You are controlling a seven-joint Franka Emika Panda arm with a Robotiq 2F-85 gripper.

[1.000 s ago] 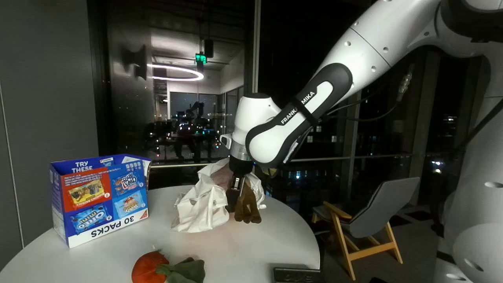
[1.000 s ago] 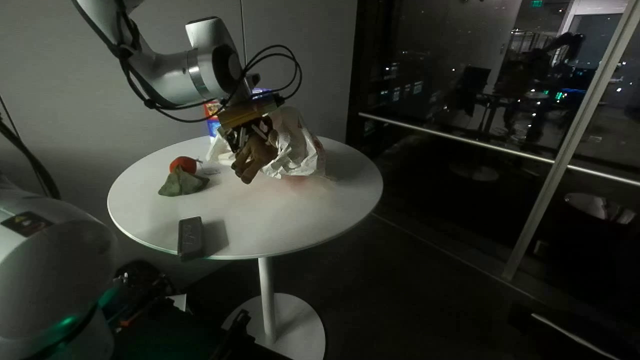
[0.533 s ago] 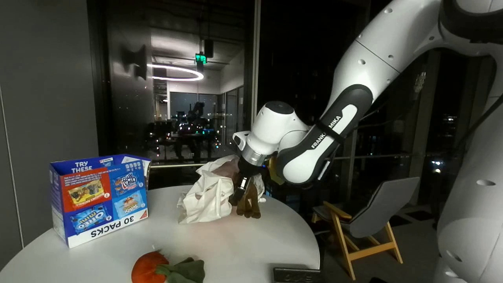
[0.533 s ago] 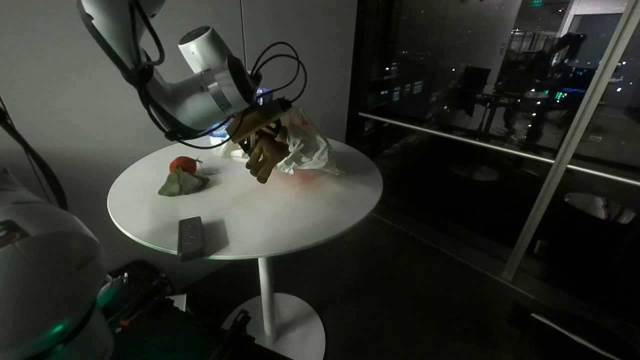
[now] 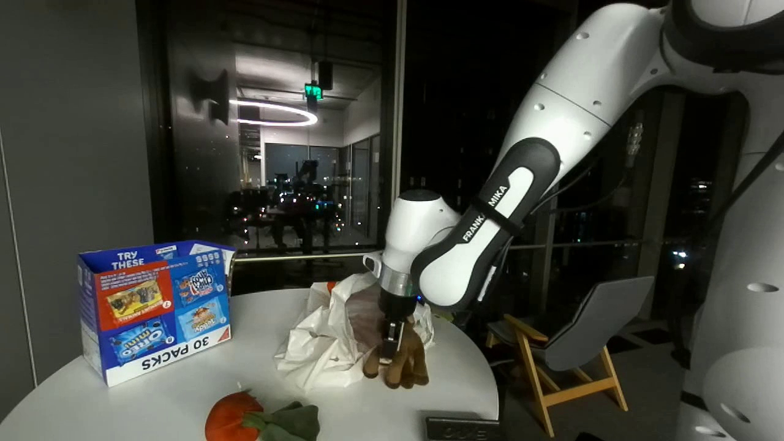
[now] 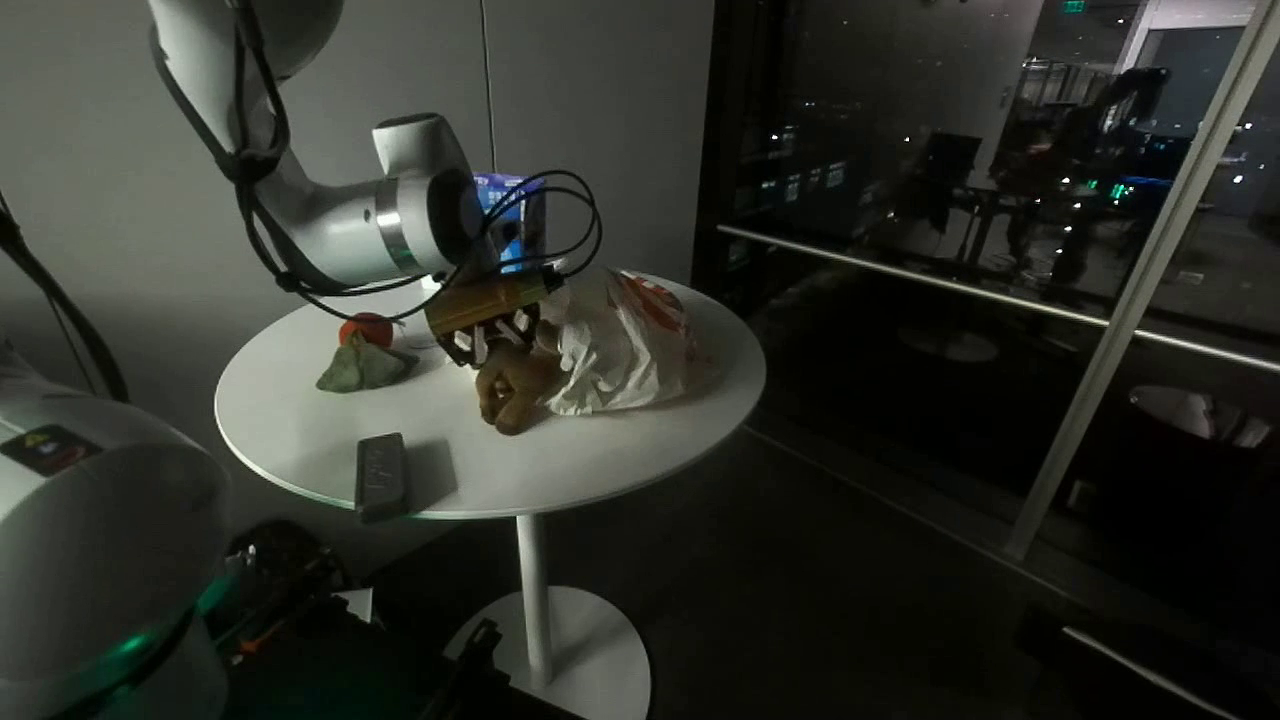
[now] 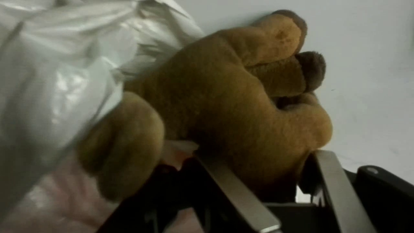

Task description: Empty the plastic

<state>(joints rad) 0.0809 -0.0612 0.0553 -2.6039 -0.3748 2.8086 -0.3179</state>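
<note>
While your pincer (image 5: 391,353) releases a brown plush toy (image 5: 408,365) in an exterior view, white plastic bag (image 5: 324,349): just beside it. In an exterior view: round table (image 6: 560,465), below your pincer. Wrist view: fingers (image 7: 238,194) flanking toy, bag alongside.

Brown plush toy (image 7: 223,97) partly hidden by white bag (image 7: 61,77).

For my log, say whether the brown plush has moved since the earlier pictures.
Yes: in both exterior views the brown plush has moved down, nearer the unmoved dark block.
</note>
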